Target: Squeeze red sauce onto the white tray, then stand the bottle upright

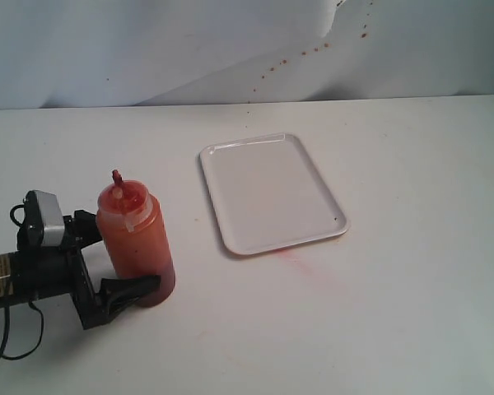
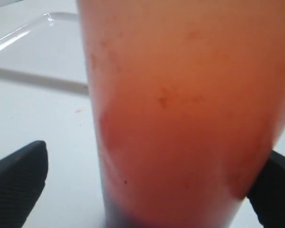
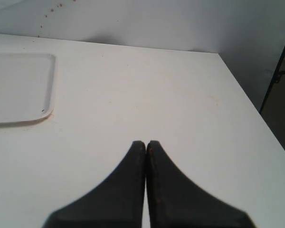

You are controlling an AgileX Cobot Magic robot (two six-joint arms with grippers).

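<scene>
White table (image 1: 395, 313) is bearing the bottle (image 1: 134, 239), upright between the spread jaws of the left gripper (image 1: 120, 253). Only the right wrist view is showing the right gripper (image 3: 146, 145), closed.

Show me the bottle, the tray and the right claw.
bottle (image 1: 136, 239), exterior view, middle of its body.
tray (image 1: 272, 193), exterior view, its bare floor.
right claw (image 3: 145, 144), right wrist view, where its shut tips meet.
</scene>
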